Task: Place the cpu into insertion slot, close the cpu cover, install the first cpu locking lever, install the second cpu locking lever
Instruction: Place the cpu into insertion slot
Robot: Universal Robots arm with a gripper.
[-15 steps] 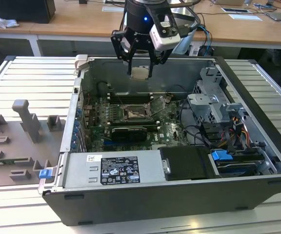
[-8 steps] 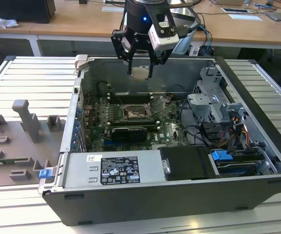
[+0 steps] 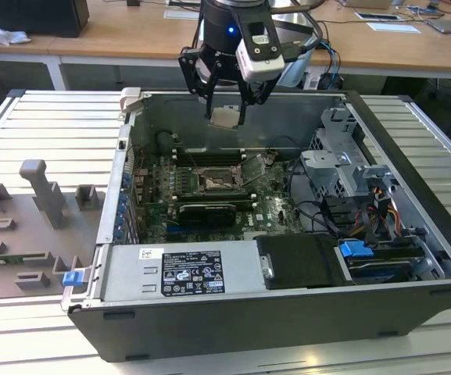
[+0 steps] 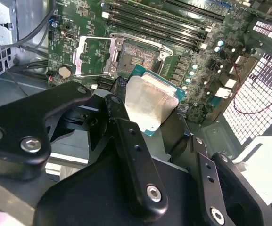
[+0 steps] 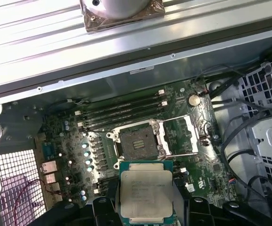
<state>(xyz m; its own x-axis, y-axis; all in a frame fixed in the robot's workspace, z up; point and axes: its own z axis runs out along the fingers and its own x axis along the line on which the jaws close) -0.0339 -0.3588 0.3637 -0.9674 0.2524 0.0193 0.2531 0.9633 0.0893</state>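
Fingers [image 4: 126, 136] around cpu [image 4: 147, 106] above insertion slot [image 4: 136, 61]

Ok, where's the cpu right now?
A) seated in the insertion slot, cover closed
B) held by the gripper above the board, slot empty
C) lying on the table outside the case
B: the gripper holds the cpu up, clear of the insertion slot, which lies bare with the cpu cover swung open beside it.
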